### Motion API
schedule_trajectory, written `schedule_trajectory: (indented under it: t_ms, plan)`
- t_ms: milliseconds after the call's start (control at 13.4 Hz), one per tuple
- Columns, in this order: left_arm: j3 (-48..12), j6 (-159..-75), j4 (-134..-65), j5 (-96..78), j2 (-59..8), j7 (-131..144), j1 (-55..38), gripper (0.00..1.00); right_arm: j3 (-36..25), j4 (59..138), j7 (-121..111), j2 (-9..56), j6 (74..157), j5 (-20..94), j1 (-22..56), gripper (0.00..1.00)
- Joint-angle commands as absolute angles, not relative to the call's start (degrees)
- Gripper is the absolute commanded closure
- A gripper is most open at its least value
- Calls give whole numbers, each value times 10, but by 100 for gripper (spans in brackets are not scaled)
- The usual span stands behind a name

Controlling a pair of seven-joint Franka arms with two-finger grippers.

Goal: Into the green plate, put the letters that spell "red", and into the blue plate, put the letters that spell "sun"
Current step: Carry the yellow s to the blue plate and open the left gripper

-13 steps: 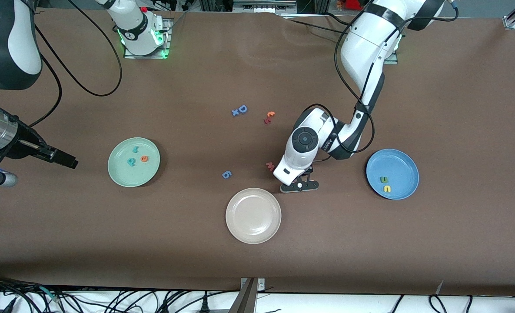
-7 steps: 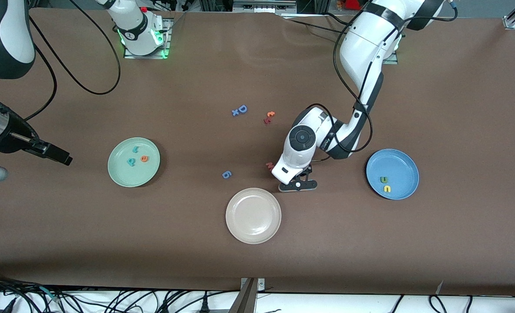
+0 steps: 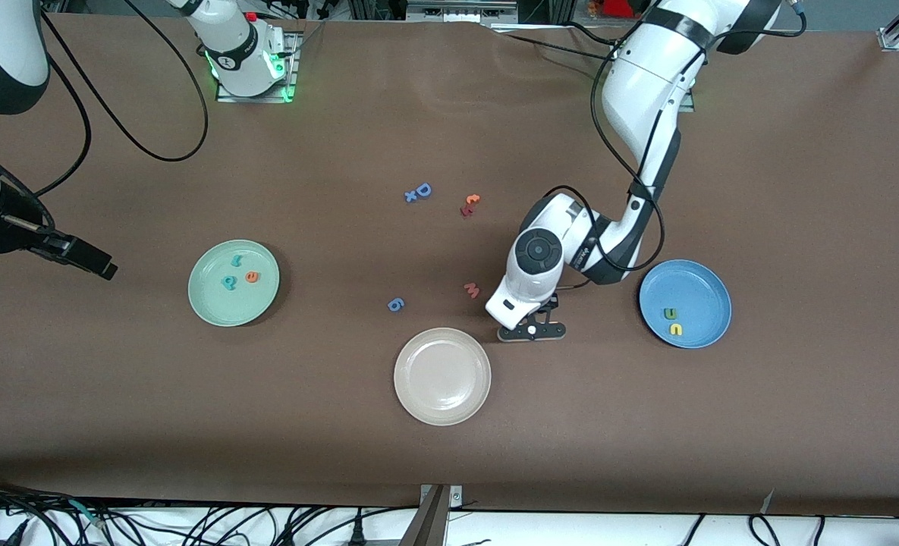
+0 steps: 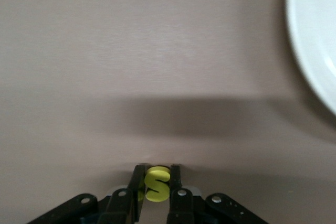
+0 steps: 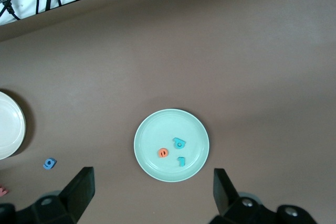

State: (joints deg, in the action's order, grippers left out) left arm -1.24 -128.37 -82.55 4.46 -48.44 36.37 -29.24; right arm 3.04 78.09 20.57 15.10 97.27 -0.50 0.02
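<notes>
with the left gripper [image 4: 156,184] pinching the small yellow toy letter "s" [image 4: 156,183] over bare table beside the beige-white plate [image 3: 442,376], best carried level to the round mid-blue plate [image 3: 685,303] beside its "u" [image 3: 675,329] and "n" [image 3: 670,312]; right gripper [image 5: 152,192] spread, waiting above the pale mint-green plate [image 5: 171,145].

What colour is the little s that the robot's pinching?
Yellow. The s shows best in the left wrist view, pinched in the left gripper.
</notes>
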Motion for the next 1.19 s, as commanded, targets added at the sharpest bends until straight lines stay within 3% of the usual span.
schedule_trajectory:
  t_ms: [0, 446, 744, 1115]
  plan:
    - [-15, -1241, -823, 66, -457, 304, -259, 95, 36, 796, 208, 136, 969, -11, -4, 0]
    - [-15, -1131, -835, 65, -396, 168, -191, 92, 34, 800, 208, 130, 969, -10, -4, 0]
    - [-17, -1122, -897, 64, -346, 45, -122, 89, 33, 834, 208, 111, 992, -9, -4, 0]
    - [-17, -1099, -915, 63, -338, -39, -69, 89, 33, 838, 208, 108, 1001, -8, -5, 0]
